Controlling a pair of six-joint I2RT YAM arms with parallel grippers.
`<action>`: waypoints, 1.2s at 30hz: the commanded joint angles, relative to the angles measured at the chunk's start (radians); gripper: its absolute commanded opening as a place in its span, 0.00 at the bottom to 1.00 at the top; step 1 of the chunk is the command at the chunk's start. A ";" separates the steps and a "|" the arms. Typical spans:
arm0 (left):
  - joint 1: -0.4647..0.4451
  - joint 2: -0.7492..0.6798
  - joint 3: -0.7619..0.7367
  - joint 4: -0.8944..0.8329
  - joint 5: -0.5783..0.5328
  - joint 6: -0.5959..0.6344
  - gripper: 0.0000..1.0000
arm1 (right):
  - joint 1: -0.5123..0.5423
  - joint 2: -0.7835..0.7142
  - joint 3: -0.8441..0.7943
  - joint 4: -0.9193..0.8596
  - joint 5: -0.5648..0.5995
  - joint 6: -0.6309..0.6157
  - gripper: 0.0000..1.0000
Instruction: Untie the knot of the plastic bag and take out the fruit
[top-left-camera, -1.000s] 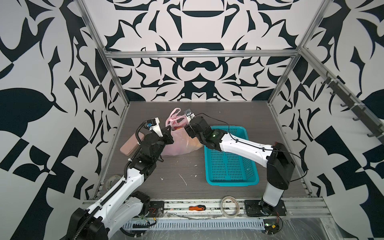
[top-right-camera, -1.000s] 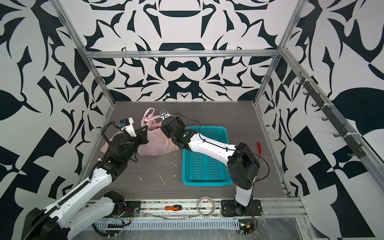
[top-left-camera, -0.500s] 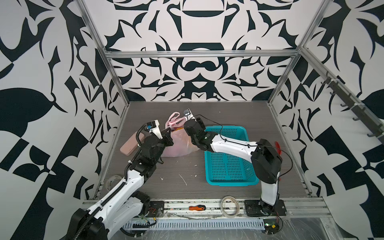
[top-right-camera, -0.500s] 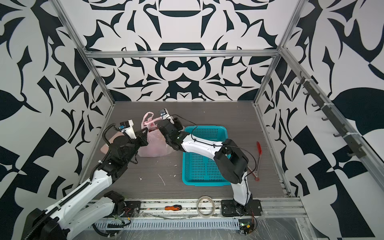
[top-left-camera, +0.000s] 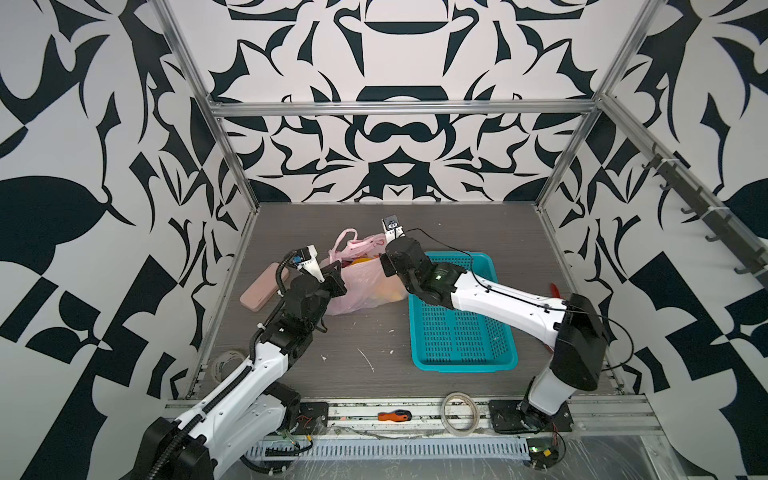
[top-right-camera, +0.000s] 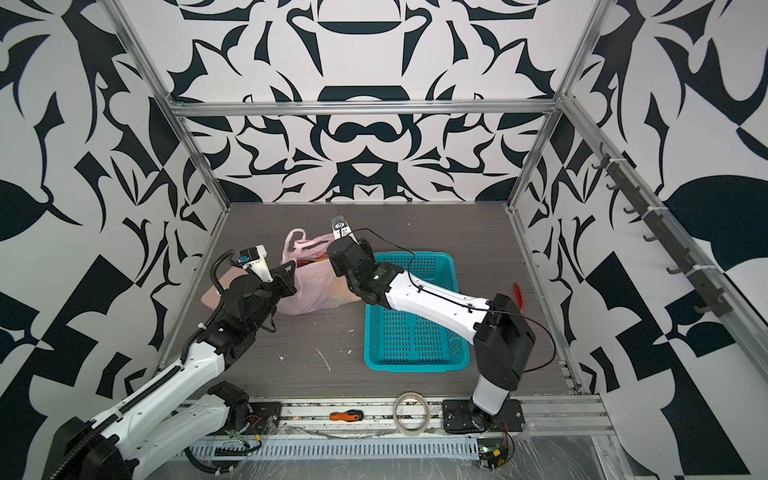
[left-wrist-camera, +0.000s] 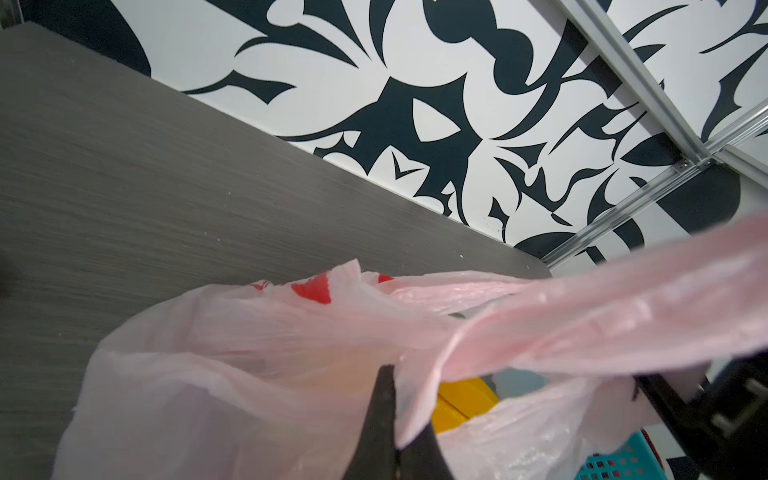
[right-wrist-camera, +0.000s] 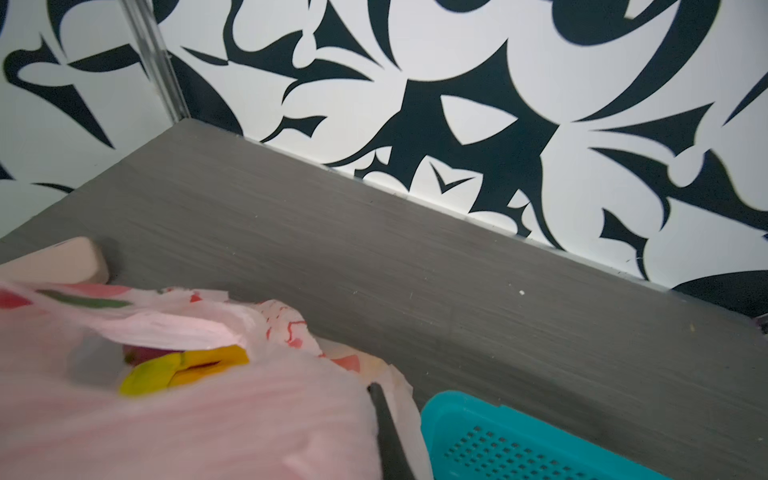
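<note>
The pale-pink plastic bag (top-left-camera: 357, 291) (top-right-camera: 309, 291) lies at the back left of the table, its mouth gaping between both grippers. Two loop handles (top-left-camera: 347, 243) lie loose behind it; the knot shows in no view. Of the fruit, a yellow banana (left-wrist-camera: 461, 403) (right-wrist-camera: 183, 368) shows in the opening and an orange shape (top-left-camera: 388, 293) glows through the plastic. My left gripper (top-left-camera: 334, 280) (left-wrist-camera: 397, 403) is shut on the bag's rim by a handle strip. My right gripper (top-left-camera: 388, 266) (right-wrist-camera: 374, 395) is shut on the bag's opposite side; one finger (right-wrist-camera: 384, 419) shows, the other is under plastic.
A teal perforated basket (top-left-camera: 457, 320) (top-right-camera: 415, 320) stands right of the bag, touching it. A pink flat case (top-left-camera: 264, 286) lies to the left by the wall. A tape roll and a screwdriver (top-left-camera: 392, 414) lie on the front rail, another roll on the table's front left corner. A red tool (top-left-camera: 555, 289) lies far right.
The right gripper rose a little against the bag's right side and closed from open to shut on the plastic. The left gripper kept its hold and place.
</note>
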 joint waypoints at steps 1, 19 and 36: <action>0.004 -0.035 0.013 -0.095 -0.006 -0.067 0.00 | -0.001 -0.070 -0.042 -0.079 -0.064 0.087 0.07; 0.002 -0.207 -0.096 -0.340 0.010 -0.217 0.00 | 0.007 -0.138 -0.172 -0.151 -0.235 0.202 0.40; 0.002 -0.239 -0.193 -0.203 -0.001 -0.244 0.00 | 0.238 -0.205 -0.126 -0.321 -0.126 0.300 0.48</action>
